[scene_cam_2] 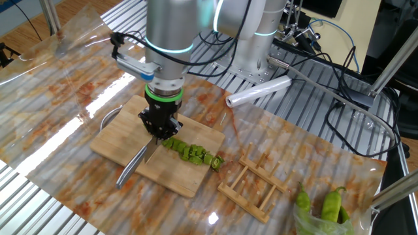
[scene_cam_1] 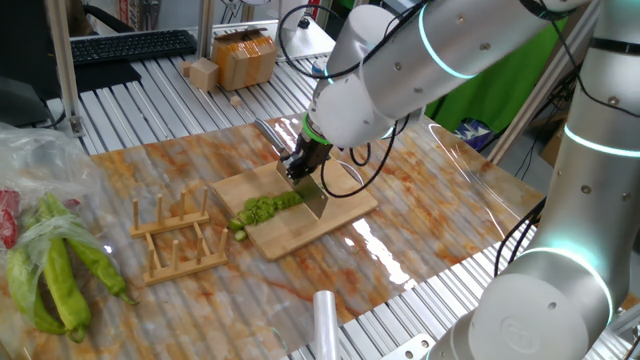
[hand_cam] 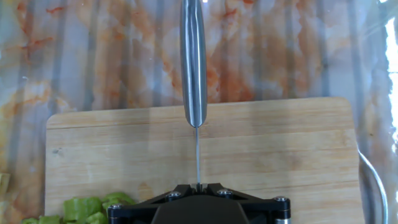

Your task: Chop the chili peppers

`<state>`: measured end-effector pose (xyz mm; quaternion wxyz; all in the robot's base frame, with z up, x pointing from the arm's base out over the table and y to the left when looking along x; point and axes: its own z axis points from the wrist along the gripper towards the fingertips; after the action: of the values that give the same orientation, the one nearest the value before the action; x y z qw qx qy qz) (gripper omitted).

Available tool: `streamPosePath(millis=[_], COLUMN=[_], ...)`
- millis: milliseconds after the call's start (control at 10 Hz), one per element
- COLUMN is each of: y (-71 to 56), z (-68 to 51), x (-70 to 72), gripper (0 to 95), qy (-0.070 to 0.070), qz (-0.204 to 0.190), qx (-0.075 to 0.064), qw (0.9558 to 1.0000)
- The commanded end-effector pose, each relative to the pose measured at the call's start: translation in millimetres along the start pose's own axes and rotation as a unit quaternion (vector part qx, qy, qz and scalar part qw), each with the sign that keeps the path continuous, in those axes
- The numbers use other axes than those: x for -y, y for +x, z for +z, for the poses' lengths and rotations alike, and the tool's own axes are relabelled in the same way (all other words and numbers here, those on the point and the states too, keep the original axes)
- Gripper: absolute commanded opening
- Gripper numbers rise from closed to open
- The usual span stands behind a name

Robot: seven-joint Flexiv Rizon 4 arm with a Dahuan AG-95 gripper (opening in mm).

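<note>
The chili [scene_cam_1: 266, 207] lies as a row of bright-green chunks on the wooden cutting board [scene_cam_1: 340, 213]; it also shows in the other fixed view [scene_cam_2: 192, 153] and at the lower left of the hand view [hand_cam: 87, 208]. My gripper [scene_cam_2: 159, 128] is shut on a knife [scene_cam_2: 134, 163], blade edge down on the board at the end of the chunk row. In the hand view the thin blade [hand_cam: 198, 155] runs up to the steel handle [hand_cam: 193, 62], pinched between the jaws at the bottom edge.
A wooden rack [scene_cam_1: 178, 237] stands left of the board. Large uncut green peppers in a plastic bag [scene_cam_1: 55, 275] lie at the far left. A roll of film [scene_cam_2: 258, 91] lies in front of the board. Cables and boxes sit at the table's back.
</note>
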<state>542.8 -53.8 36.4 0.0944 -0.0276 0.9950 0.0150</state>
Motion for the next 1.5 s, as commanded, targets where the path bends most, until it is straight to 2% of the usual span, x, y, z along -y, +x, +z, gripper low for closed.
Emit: streamPosePath(millis=[100,300,800,900,1200,1500], y=[1.9,1.6,7.8,7.5,12.6,9.3], z=[-4.5,-7.6,-5.2,-5.8,-5.0,-4.2], x=[2.5,1.3,-0.5,-1.7,-5.1,-6.5], gripper=[0.0,0.0,0.0,0.0,0.0,0.0], qy=[0.007,0.0,-0.001,-0.006,-0.004,-0.006], qz=[-0.005,-0.003,0.0,0.002,0.003,0.003], qx=[0.0,-0.003,0.001,0.001,0.011,0.015], qw=[1.0,1.0,1.0,1.0,0.9999,0.9999])
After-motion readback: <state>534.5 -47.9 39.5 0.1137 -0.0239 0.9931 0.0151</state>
